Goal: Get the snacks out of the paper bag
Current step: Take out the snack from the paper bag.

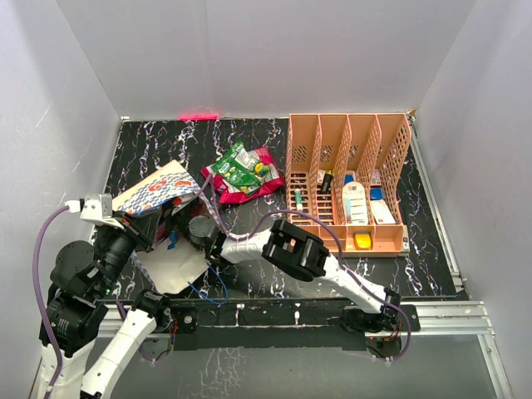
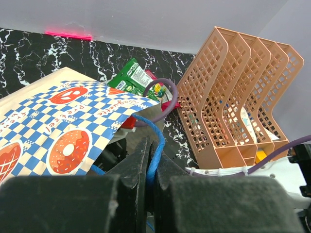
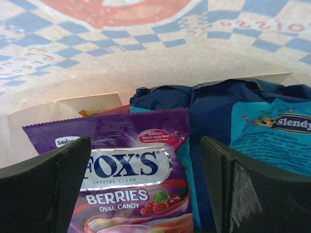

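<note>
The cream paper bag [image 1: 154,193] with blue-white checks lies on its side at the left, mouth toward the right; it also shows in the left wrist view [image 2: 53,131]. My left gripper [image 2: 150,160] is shut on its blue cord handle [image 2: 156,145] and holds the mouth up. My right gripper [image 3: 146,184] is open inside the bag [image 3: 146,58]. A purple Fox's Berries packet [image 3: 126,179] lies between its fingers, and a blue packet [image 3: 252,141] lies to the right. A green packet [image 1: 239,169] lies on a red packet [image 1: 259,184] on the table outside the bag.
A peach slotted organizer [image 1: 349,179] with small bottles and boxes stands at the right, also in the left wrist view [image 2: 238,97]. White walls close the black marbled table [image 1: 249,141] at back and sides. A metal rail [image 1: 449,316] runs along the near edge.
</note>
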